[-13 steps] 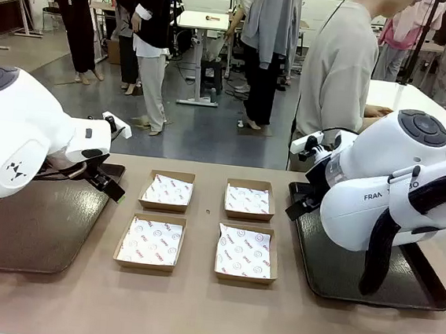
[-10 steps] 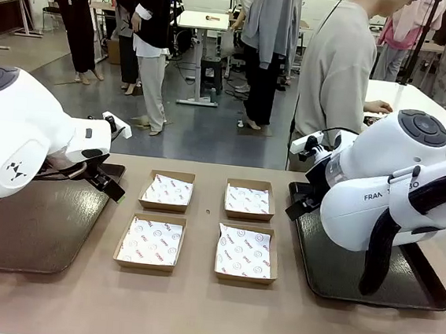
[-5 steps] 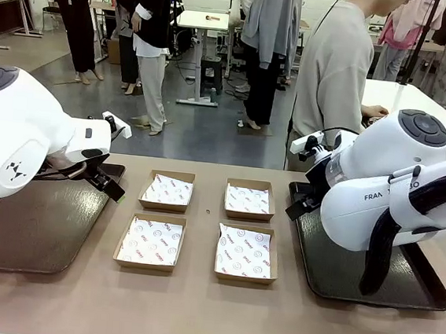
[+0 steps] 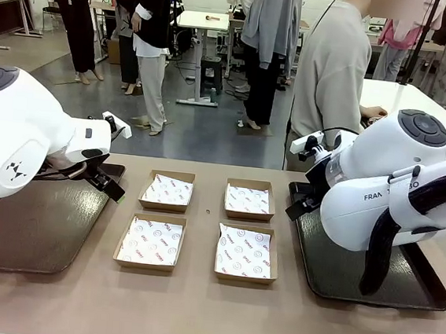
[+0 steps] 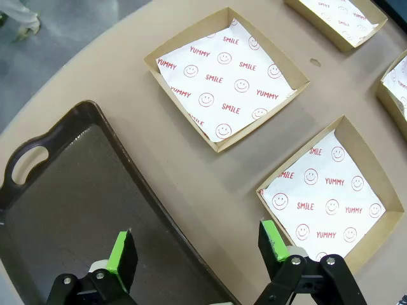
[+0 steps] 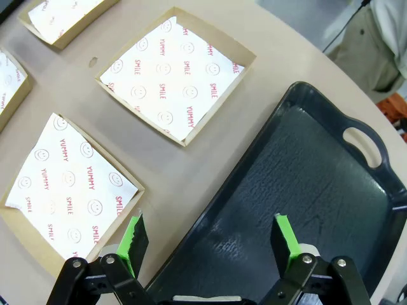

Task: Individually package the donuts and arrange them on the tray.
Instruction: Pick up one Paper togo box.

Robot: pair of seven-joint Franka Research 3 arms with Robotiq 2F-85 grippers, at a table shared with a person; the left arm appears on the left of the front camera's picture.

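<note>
The donuts are out of view. Four shallow cardboard boxes lined with smiley-print paper lie in a square mid-table, all empty: the far pair (image 4: 167,191) (image 4: 249,199) and the near pair (image 4: 151,243) (image 4: 246,254). A brown tray (image 4: 35,228) lies at the left and a dark tray (image 4: 339,274) at the right, both bare. My left gripper (image 5: 196,246) hangs open over the right rim of the brown tray (image 5: 76,190), with nothing between its green pads. Open too and holding nothing, my right gripper (image 6: 208,234) hovers above the left rim of the dark tray (image 6: 305,184).
A person in a grey top (image 4: 334,75) stands at the far edge, turned toward a white table (image 4: 407,98) at the right, one hand (image 4: 374,112) on it. The bulky arm bodies (image 4: 20,140) (image 4: 387,183) sit over the outer trays. Bare tabletop runs along the near edge.
Both arms and the boxes are where they were. The person at the far side has only shifted slightly.
</note>
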